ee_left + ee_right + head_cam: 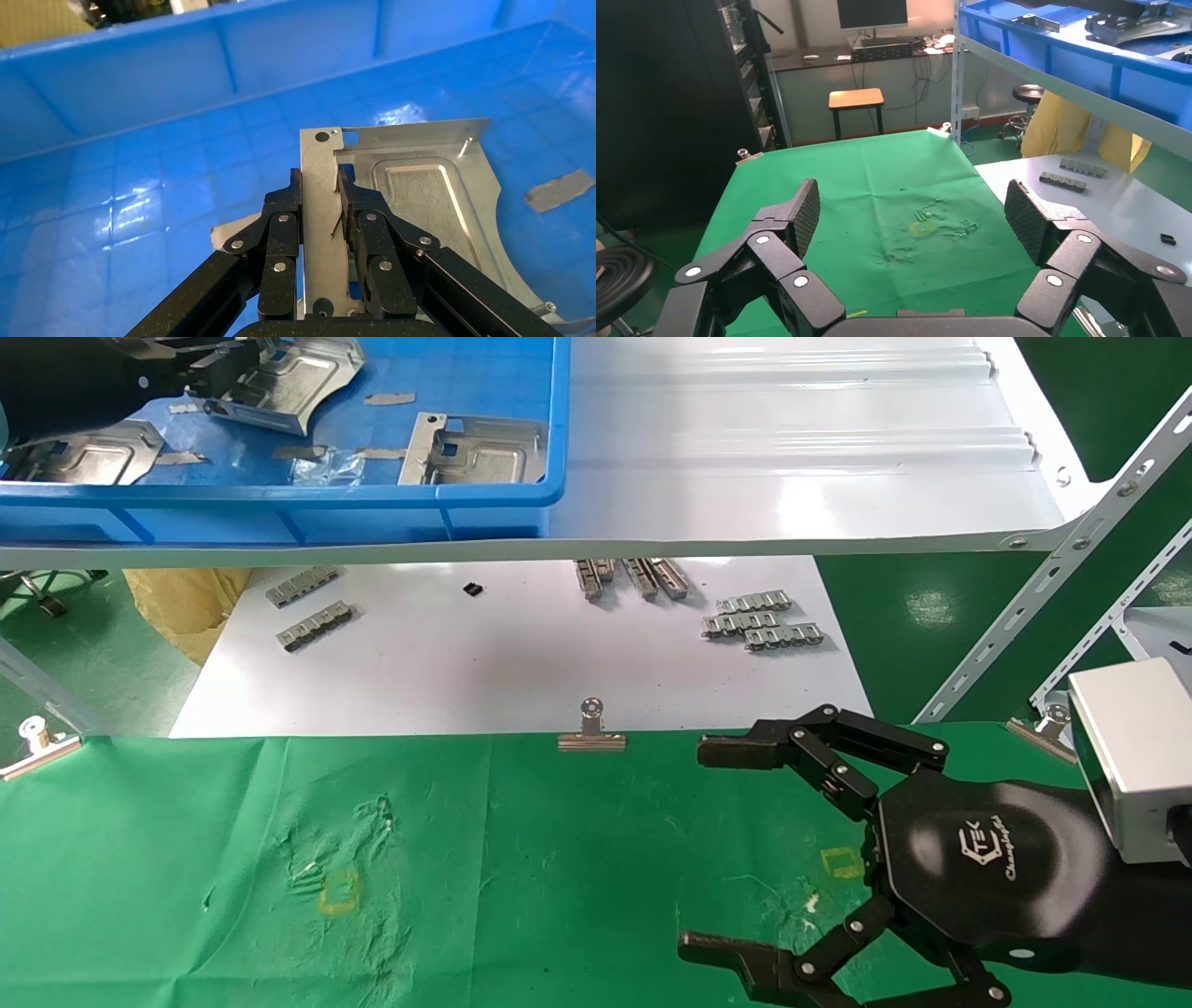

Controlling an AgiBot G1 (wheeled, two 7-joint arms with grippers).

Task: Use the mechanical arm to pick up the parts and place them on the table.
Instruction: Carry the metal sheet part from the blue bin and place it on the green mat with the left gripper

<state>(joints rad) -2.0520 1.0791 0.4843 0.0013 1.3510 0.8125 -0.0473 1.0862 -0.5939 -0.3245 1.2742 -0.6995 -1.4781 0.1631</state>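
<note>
Blue bin (pixel 279 509) on the shelf, 11 o'clock in head view: part (pixel 415 189) pinched by its folded edge in left gripper (pixel 320 203), long axis along the fingers; green table (pixel 186 859) lies at 6 o'clock; right gripper (pixel 736 850) hovers there, spread wide.

A workshop with a glossy green floor (pixel 941 607). A wooden-topped stool (pixel 857 98) stands before a long desk (pixel 877 60) holding a monitor (pixel 871 12). A tall black cabinet (pixel 673 105) stands nearby.
</note>
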